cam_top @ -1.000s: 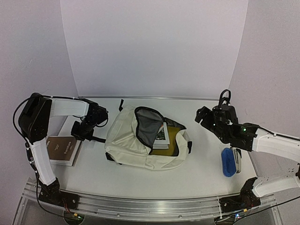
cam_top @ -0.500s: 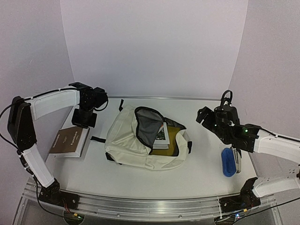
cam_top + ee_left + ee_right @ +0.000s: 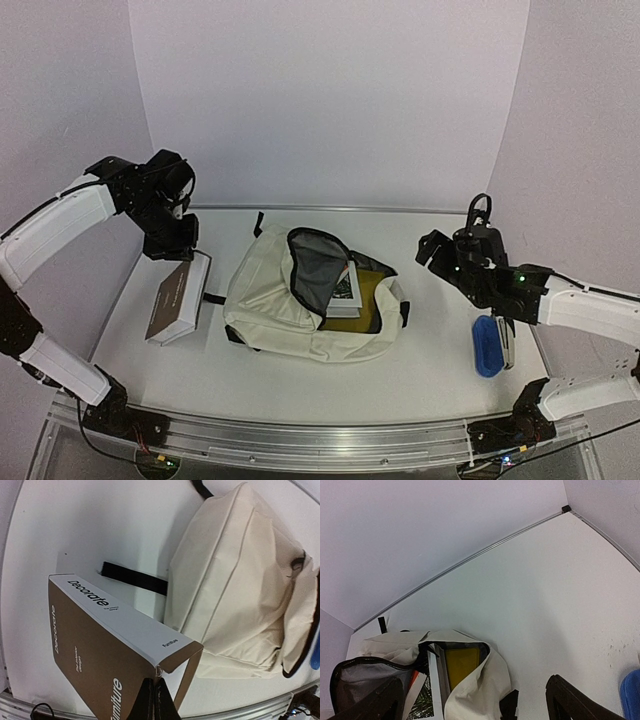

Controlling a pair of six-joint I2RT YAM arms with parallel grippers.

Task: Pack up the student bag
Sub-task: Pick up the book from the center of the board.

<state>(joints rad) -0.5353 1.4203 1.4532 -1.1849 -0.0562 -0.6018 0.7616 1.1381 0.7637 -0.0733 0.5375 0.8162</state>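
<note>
L fingers (image 3: 154, 702) pinched shut on cover of brown book (image 3: 100, 645), book hanging tilted just L of student bag (image 3: 285, 300), which lies unzipped mid-bench (image 3: 420, 370); R fingers (image 3: 434, 250) spread wide, empty, hovering R of bag, near blue case (image 3: 486, 345).

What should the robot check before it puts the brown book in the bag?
1. Left gripper shut on the brown book: ok.
2. Book's low end clear of the table: cannot tell.
3. Student bag mouth open: ok.
4. Spare room beside the booklet and yellow item inside: cannot tell.
5. Right gripper open, apart from the bag: ok.
</note>
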